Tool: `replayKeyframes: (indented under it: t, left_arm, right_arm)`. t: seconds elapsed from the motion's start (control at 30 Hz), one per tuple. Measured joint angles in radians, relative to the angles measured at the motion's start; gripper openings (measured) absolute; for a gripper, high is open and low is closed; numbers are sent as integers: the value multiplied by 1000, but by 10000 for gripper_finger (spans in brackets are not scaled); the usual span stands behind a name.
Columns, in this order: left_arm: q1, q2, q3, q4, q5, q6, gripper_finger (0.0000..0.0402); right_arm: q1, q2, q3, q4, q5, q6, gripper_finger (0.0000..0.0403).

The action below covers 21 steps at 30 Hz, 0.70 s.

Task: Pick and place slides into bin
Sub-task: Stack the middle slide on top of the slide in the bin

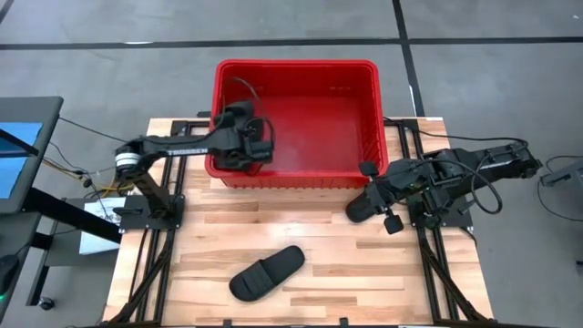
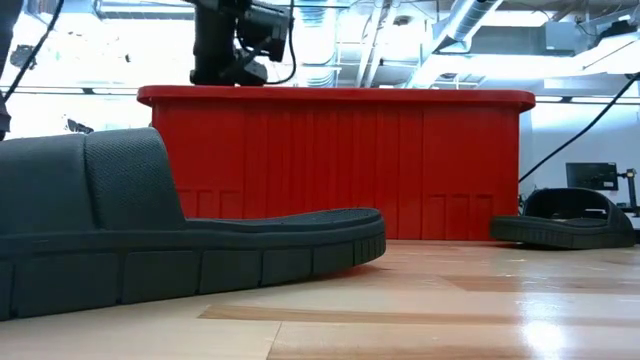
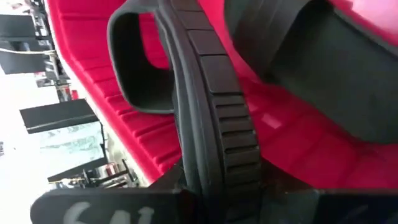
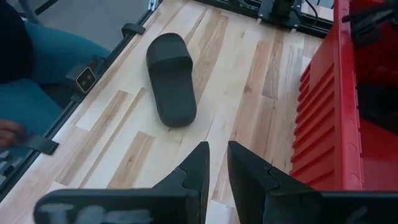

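Observation:
The red bin [image 1: 296, 64] stands at the table's far middle. My left gripper [image 1: 250, 144] is over the bin's left near part, shut on a black slide [image 3: 205, 93]. A second slide [image 1: 267, 271] lies flat on its sole on the wooden table near the front middle. A third slide [image 1: 358, 209] lies on the table by the bin's right near corner. My right gripper [image 4: 216, 163] hovers beside this slide and holds nothing, its fingers a narrow gap apart. A fourth slide lies in the bin. My left gripper pinches the slide's sole between its two fingers, with the ribbed side edge [image 3: 217, 155] facing the wrist camera. The slide stands on edge in the hold and its strap [image 3: 134, 68] loops out to one side. It hangs over the bin's red inside.
In the left wrist view the fourth slide sits beside the held slide. The table's black frame rails [image 1: 150, 219] run along both sides. A person's leg [image 4: 37, 68] shows beyond the table's edge. Bare wood [image 1: 410, 273] lies around the middle slide.

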<state>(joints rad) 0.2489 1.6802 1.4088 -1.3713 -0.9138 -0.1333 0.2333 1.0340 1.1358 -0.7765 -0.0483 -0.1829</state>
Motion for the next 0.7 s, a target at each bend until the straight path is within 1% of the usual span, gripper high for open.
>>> replayKeyframes:
  t: [0.1,0.2,0.33,0.5,0.7]
  left_arm:
    - [0,11,12,6,2,7,38]
    - [0,10,23,56,2,34,38]
    - [2,9,57,57,-14,53,38]
    - [19,9,67,89,-14,93,38]
    - [50,9,67,75,17,117,38]
  right_arm:
    - [0,0,0,0,0,0,49]
    - [0,0,0,0,0,0,49]
    - [0,0,0,0,0,0,49]
    - [0,0,0,0,0,0,49]
    - [0,0,0,0,0,0,49]
